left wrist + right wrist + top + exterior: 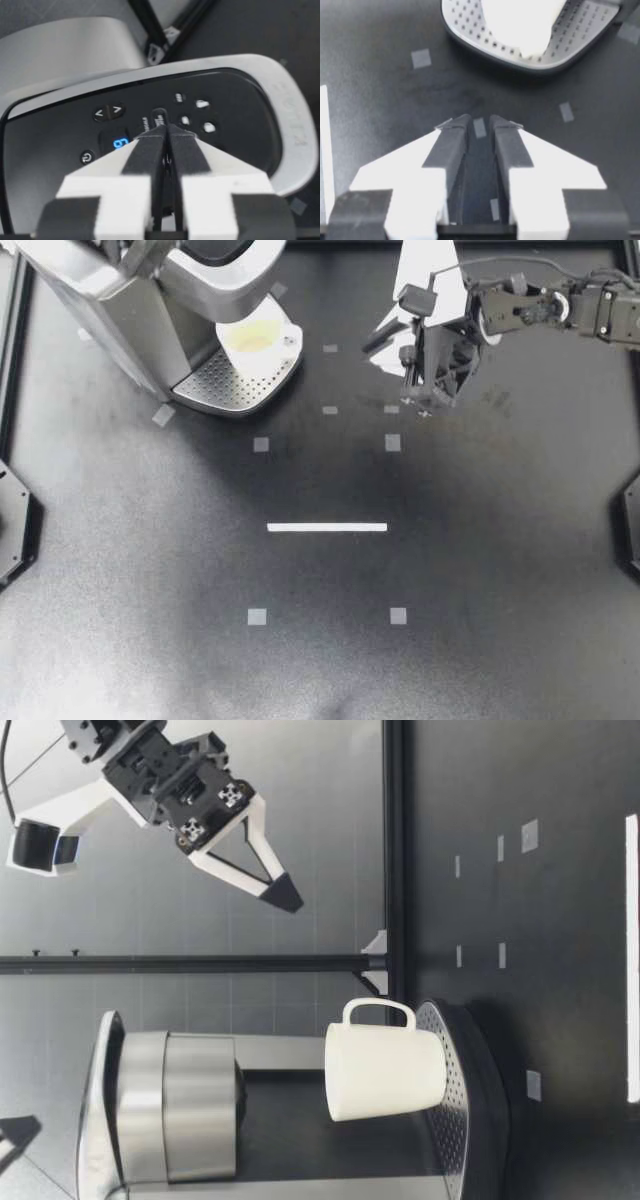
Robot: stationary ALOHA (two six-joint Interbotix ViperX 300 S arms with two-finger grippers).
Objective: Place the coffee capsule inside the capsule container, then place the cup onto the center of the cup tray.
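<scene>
**Coffee machine** (120,310). Silver and black, standing at the far left corner of the tabletop (480,570). Its brew head (215,285) overhangs the tray.

**Cup tray** (215,385). Perforated metal plate with a dark rim at the foot of the machine, its rounded edge facing the middle of the tabletop.

**Cup** (255,340). White mug with one handle, standing upright on the cup tray under the brew head. It sits about over the plate's middle. The handle points towards the right edge of the tabletop. From above, its inside looks pale yellow.

**Left gripper** (164,131). Fingers pressed together, with nothing between them. The tips are over the machine's black control panel (60,135), at a small button among several, beside a blue lit figure. Whether the tips touch the button cannot be told.

**Right gripper** (382,340). It reaches in from the right edge and hangs above the tabletop near the far edge, just beside the cup tray and apart from it. The fingers are a narrow gap apart and empty, with bare tabletop showing between them. They point towards the tray, and cup and tray lie ahead of them.

**Tabletop markings.** A white strip (327,527) lies near the middle. Grey tape squares (257,617) sit around it towards the near and far edges.
</scene>
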